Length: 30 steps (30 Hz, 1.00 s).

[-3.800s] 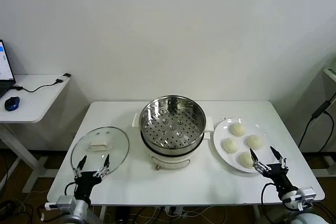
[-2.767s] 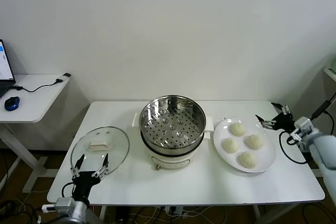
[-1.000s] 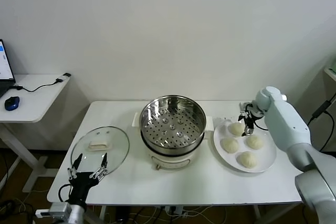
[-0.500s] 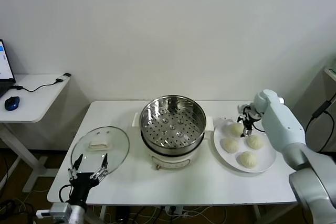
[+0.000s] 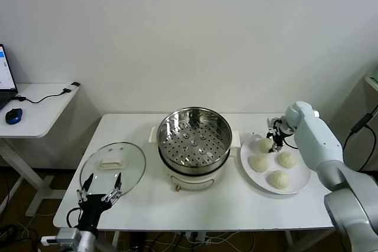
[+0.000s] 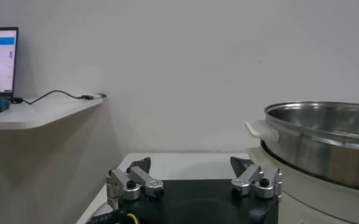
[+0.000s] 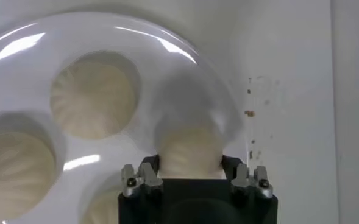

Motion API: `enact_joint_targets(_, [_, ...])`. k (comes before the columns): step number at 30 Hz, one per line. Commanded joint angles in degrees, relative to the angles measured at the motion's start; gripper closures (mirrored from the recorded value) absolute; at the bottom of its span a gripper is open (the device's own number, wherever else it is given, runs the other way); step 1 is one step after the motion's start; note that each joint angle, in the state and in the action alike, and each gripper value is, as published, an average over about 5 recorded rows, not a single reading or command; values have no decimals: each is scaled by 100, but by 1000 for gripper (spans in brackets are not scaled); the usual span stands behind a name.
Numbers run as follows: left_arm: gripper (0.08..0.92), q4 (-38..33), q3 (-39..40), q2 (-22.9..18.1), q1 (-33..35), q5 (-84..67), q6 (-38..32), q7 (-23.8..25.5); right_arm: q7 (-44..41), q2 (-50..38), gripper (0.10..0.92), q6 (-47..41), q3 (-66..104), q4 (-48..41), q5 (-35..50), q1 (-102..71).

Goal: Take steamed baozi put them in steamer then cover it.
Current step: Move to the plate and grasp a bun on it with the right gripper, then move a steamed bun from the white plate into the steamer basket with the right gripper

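Note:
Several cream-white steamed baozi lie on a white plate [image 5: 302, 176] at the table's right. My right gripper [image 5: 274, 141] is down over the farthest baozi [image 5: 265, 144]. In the right wrist view that baozi [image 7: 190, 151] fills the gap of the gripper [image 7: 190, 163], both fingers against its sides. Three more baozi [image 7: 94, 100] [image 7: 14, 167] lie beside it. The shiny steamer [image 5: 195, 137] stands mid-table with nothing in it. The glass cover [image 5: 112, 164] lies flat to its left. My left gripper [image 5: 100, 190] waits open by the front-left table edge, near the cover.
A side desk [image 5: 41, 116] with a blue mouse [image 5: 13, 116] and a cable stands off to the left. The steamer's white base handle [image 6: 261, 129] is ahead and to the right of my left gripper [image 6: 191, 167]. The plate sits near the table's right edge.
My right gripper has settled lower onto the farthest baozi and its fingers have drawn in against it. The left arm has stayed put.

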Motion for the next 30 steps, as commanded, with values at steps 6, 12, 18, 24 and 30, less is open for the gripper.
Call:
enact_joint_targets(6, [177,-20,40,12,28,22,58,5,-961,-494,348,-449,-1116,1148,1564,1165])
enact_joint_targets(12, [177,-30,62,18,-10,199,306,-36,-1289,207,347,-646,-2457,592,2585,2846])
enact_joint_targets(18, [177,-53,-13,11,-53,145,297,-86,-1391,1165,347,-442,-3302,268,3744,3508])
enact_joint_targets(24, [177,-181,-103,-8,-32,61,284,-95,-889,1492,347,1697,-4118,340,4598,3320])
enact_joint_targets(30, [177,-201,-144,-21,-23,27,274,-93,-574,1479,347,4014,-4514,655,3732,2996])
